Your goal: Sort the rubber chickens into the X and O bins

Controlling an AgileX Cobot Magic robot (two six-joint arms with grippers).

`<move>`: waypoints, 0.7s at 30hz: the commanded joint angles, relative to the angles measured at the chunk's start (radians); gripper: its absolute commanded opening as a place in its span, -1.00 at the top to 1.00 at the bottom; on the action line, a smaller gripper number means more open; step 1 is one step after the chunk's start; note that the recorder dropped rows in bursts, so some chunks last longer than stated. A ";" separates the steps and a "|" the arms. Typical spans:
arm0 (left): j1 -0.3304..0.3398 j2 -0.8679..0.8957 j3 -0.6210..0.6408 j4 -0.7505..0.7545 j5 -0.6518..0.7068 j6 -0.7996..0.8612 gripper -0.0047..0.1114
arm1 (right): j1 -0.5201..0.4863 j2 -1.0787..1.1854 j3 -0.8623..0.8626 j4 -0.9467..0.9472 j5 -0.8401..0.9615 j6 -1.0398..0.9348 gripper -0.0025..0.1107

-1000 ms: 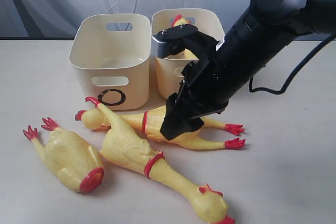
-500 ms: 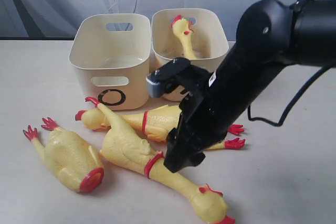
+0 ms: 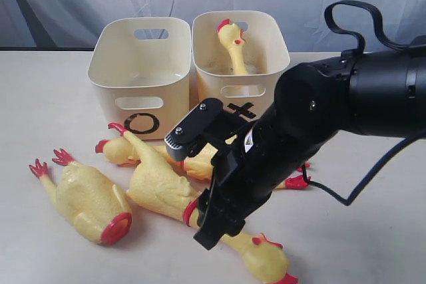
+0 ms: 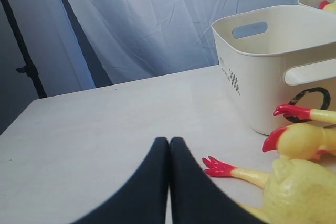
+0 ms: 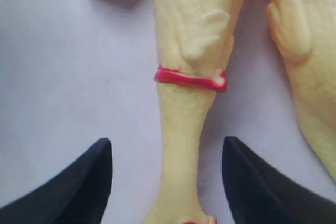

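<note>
The right gripper (image 5: 167, 153) hangs open over the table (image 3: 373, 231), one dark finger on each side of the neck of the big front chicken (image 3: 156, 187), just past its red neck band, with a gap on both sides. That chicken lies flat on a slant, red feet up by the O tub (image 3: 110, 101) and head at the near edge, toward the right. Behind it a second chicken (image 3: 116, 152) lies crosswise, head to the left, feet poking out to the right of the arm, middle hidden by it. A third chicken (image 3: 83, 197) lies off to the left, feet pointing left. The left gripper (image 4: 169, 148) is closed on nothing, high over the table near those feet. The two tubs stand side by side at the back. The O tub's floor shows bare; in the X tub (image 3: 273, 51) a fourth chicken (image 3: 231, 41) stands neck-up, head just below the back rim.
</note>
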 commanded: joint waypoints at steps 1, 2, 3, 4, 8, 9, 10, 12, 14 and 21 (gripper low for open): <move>0.001 -0.006 0.003 0.005 -0.006 -0.006 0.92 | 0.002 0.001 0.003 0.003 -0.039 0.007 -0.07; 0.001 -0.006 0.003 0.005 -0.006 -0.006 0.92 | 0.002 0.001 0.003 0.005 -0.042 0.007 -0.07; 0.001 -0.006 0.003 0.005 -0.006 -0.006 0.92 | 0.002 0.001 0.003 0.005 -0.044 0.007 -0.07; 0.001 -0.006 0.003 0.005 -0.006 -0.006 0.92 | 0.002 0.001 0.003 0.005 -0.047 0.007 -0.07; 0.001 -0.006 0.003 0.005 -0.006 -0.006 0.92 | 0.002 0.001 0.003 0.005 -0.040 0.007 -0.07; 0.001 -0.006 0.003 0.005 -0.006 -0.006 0.92 | 0.002 0.001 0.003 0.003 -0.038 0.007 -0.07; 0.001 -0.006 0.003 0.005 -0.006 -0.006 0.92 | 0.002 0.001 0.003 -0.002 -0.035 0.007 -0.07; 0.001 -0.006 0.003 0.003 -0.029 -0.006 0.92 | 0.002 0.001 0.003 -0.002 -0.035 0.007 -0.07; 0.001 -0.006 0.003 -0.135 -0.116 -0.051 0.92 | 0.002 -0.001 0.003 -0.002 -0.035 0.007 -0.07; 0.001 -0.006 0.003 -0.540 -0.513 -0.096 0.92 | 0.002 -0.026 0.003 -0.045 -0.040 0.007 -0.07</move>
